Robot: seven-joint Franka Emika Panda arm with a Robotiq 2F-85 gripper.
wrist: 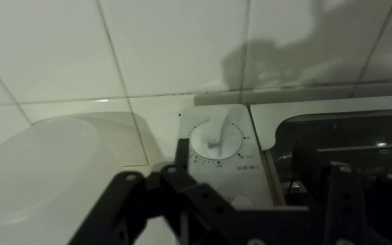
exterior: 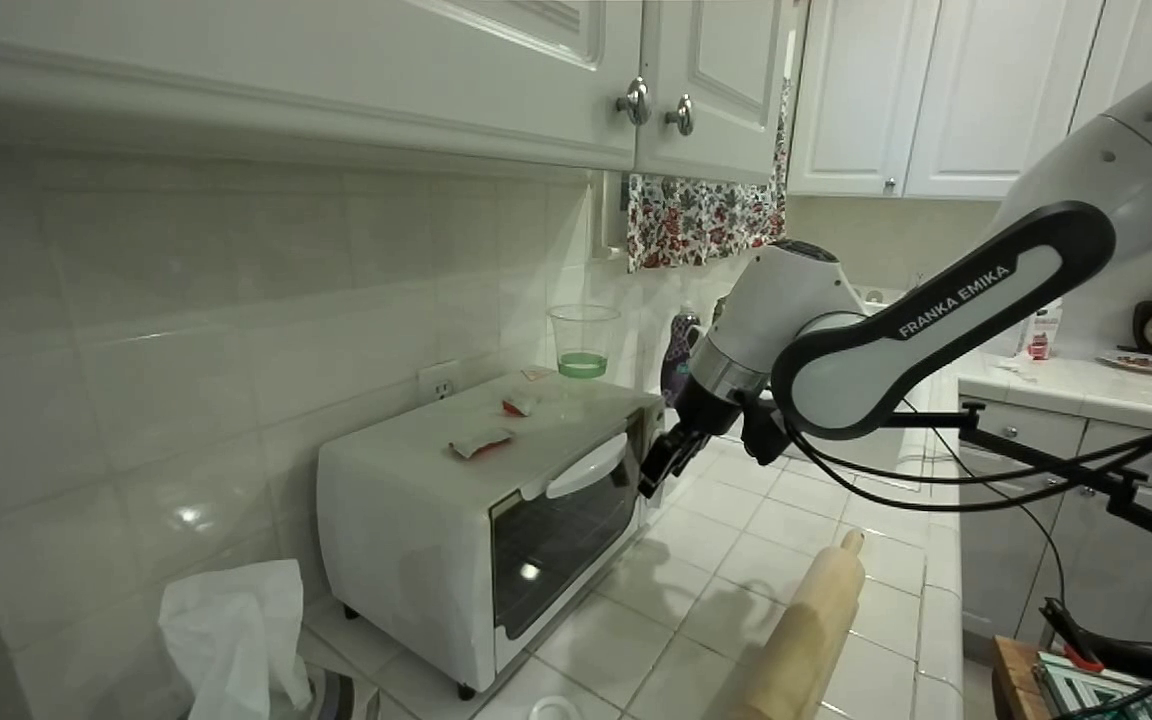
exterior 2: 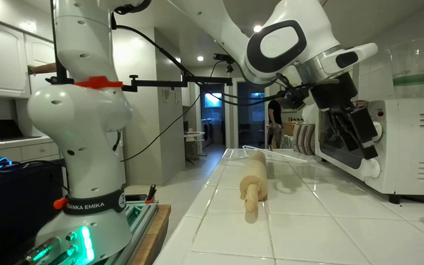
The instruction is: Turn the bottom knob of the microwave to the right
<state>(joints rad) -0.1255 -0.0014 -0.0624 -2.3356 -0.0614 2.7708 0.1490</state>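
The microwave is a white countertop oven with a dark glass door; it also shows at the right of an exterior view. Its bottom knob is white and round. In the wrist view, which looks upside down, the bottom knob sits upper centre, its raised grip bar pointing up the picture. Another knob is mostly hidden behind the gripper. My gripper is open and empty. One finger lies by the knob's left edge, the other over the dark door. In both exterior views the gripper hovers before the control panel.
A wooden rolling pin lies on the tiled counter. A clear cup with green liquid and torn packets are on the microwave. A white round object stands beside the panel. White paper is at the near end.
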